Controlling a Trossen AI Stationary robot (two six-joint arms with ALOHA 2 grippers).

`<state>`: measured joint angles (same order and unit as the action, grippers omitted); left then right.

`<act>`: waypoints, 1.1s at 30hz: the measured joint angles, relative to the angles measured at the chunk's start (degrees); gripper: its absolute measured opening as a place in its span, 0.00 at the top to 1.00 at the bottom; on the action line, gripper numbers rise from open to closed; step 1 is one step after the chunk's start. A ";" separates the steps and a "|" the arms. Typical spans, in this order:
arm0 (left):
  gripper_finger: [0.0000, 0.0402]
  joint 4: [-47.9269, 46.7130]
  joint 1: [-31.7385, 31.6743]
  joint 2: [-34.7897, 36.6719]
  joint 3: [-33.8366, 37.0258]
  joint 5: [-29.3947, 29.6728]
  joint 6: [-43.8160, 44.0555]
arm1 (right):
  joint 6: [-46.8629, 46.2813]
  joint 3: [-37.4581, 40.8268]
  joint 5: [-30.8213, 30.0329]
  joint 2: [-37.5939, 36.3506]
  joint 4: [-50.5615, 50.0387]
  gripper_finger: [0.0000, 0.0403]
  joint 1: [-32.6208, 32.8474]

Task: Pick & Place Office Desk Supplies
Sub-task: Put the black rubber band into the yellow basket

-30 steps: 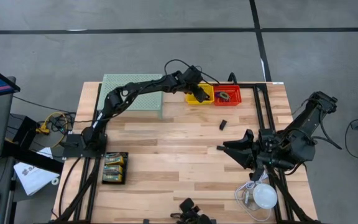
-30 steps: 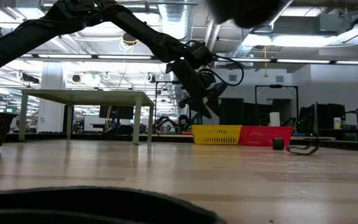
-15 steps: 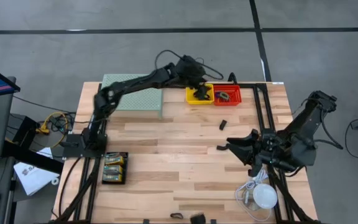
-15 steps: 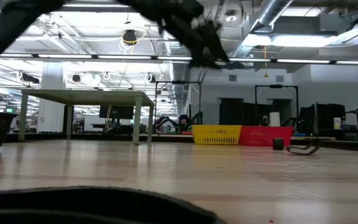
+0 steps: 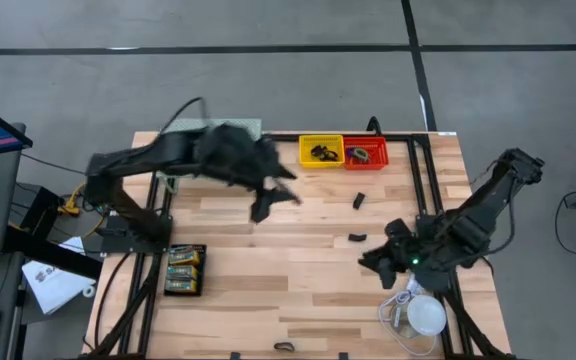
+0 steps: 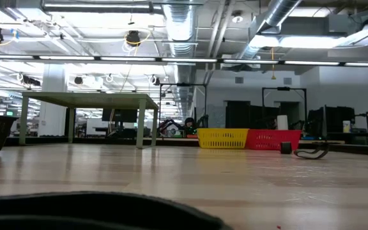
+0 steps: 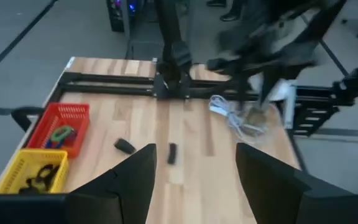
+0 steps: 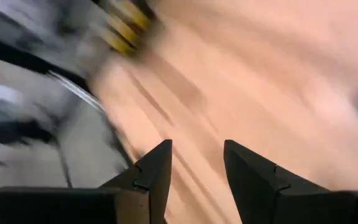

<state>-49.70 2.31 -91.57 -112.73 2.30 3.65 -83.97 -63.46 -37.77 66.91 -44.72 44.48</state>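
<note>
Step in hand: between picks, by the look of it; no item carried, both arms over the middle of the worktop [image 5: 268, 290].
Left hand [image 5: 271, 196]: high above the boards, near the centre; fingers [image 7: 135, 180] spread wide in the left wrist view, nothing between them.
Right hand [image 5: 376, 262]: high over the right side of the worktop, just beside a small black clip [image 5: 355, 238]; fingers [image 8: 156, 171] parted with bare wood showing in the gap, empty.
Already sorted: black clips in the yellow bin [image 5: 321, 152]; coloured rings in the red bin [image 5: 366, 153], side by side at the far edge.
Still loose: a second black clip [image 5: 359, 200] between the bins and the right hand; green card-backed packs [image 5: 184, 270] near the left arm's base, well apart from the bins.
Not for sorting: white dome [image 5: 428, 317] with its cord at the near right corner; pale-green mesh stand [image 5: 251, 128], mostly hidden under the left arm.
Next move, as judged: right hand down onto the nearer clip, fingers astride it, then closed; clip small and flat, so a square, centred approach needed.
Likely destination: yellow bin, with the other black clips.
</note>
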 joint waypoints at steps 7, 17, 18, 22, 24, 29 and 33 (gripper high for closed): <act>0.47 -3.21 13.47 5.65 3.41 20.55 9.47 | -25.04 6.15 19.72 1.74 -10.82 0.62 1.65; 0.45 8.12 17.65 13.43 24.75 33.35 25.58 | -39.95 20.89 19.75 1.24 -2.04 0.59 -4.53; 0.45 11.68 17.65 14.11 26.80 33.31 26.00 | -39.95 22.37 19.68 1.15 -0.55 0.59 -5.76; 0.46 23.75 17.70 16.53 33.09 32.60 26.31 | -39.97 28.36 19.59 1.23 6.47 0.59 -9.72; 0.46 27.67 17.70 17.58 35.06 32.48 26.33 | -39.72 30.75 19.59 1.23 9.38 0.59 -11.45; 0.46 32.52 17.70 18.45 36.45 32.40 26.33 | -38.30 32.87 17.74 1.23 10.02 0.59 -15.24; 0.46 33.59 17.67 18.45 36.50 31.87 26.33 | -35.61 32.87 16.45 1.23 9.98 0.59 -18.18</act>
<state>-16.11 19.99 -73.12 -76.23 34.17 29.98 -119.58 -30.59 -21.32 68.14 -34.74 26.30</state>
